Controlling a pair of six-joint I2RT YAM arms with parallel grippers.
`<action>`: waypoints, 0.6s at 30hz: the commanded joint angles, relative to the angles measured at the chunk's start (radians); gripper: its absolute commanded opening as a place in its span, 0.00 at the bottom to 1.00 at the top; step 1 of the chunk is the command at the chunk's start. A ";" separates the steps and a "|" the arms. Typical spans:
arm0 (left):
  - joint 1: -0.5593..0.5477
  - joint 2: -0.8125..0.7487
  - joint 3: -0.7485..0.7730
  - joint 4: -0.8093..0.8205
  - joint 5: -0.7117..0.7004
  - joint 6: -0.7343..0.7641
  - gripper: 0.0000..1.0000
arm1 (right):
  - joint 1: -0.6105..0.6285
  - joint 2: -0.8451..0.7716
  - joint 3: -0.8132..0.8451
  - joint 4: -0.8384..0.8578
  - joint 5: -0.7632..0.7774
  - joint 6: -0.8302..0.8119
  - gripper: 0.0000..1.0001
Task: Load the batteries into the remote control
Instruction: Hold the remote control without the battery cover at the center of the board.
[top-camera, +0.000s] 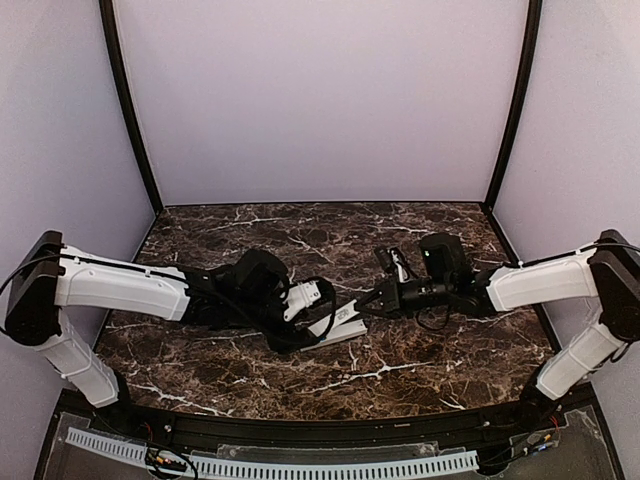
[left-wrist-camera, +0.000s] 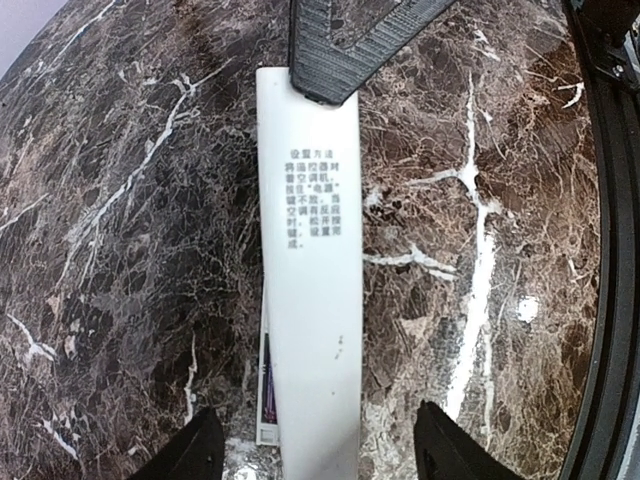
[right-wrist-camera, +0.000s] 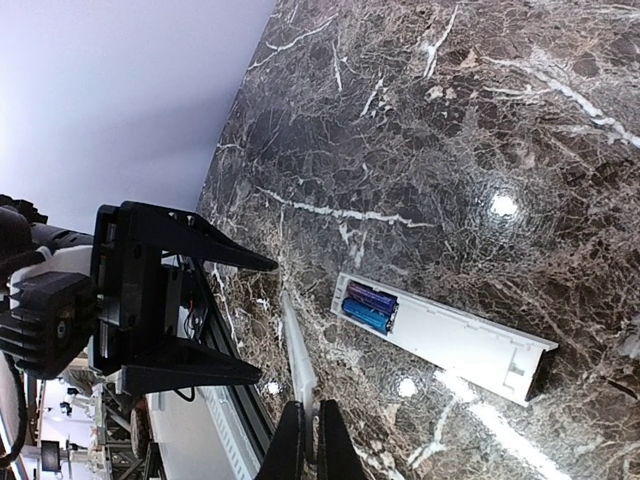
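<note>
Two batteries (right-wrist-camera: 370, 305) sit in the remote (right-wrist-camera: 455, 342) | right hand (right-wrist-camera: 310, 425) pinches the lid (left-wrist-camera: 310, 250) | left hand (left-wrist-camera: 320, 442) open | best: line lid over the batteries, lay flat, slide slowly.

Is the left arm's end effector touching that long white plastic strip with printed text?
Apart. The left wrist view shows dark marble tabletop on both sides between the long white plastic strip and the open left end effector.

A robot test booth in a lab: plain lilac walls (top-camera: 320, 100), black corner posts (top-camera: 128, 100), marble-patterned tabletop (top-camera: 250, 225).
</note>
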 joint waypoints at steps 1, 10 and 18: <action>-0.002 0.048 0.039 -0.041 0.002 0.043 0.64 | -0.002 0.030 -0.027 0.099 0.006 0.037 0.00; -0.001 0.128 0.101 -0.109 0.003 0.075 0.72 | -0.005 0.087 -0.064 0.220 0.013 0.096 0.00; 0.014 0.242 0.241 -0.264 0.049 0.115 0.69 | -0.003 0.143 -0.081 0.296 0.006 0.139 0.00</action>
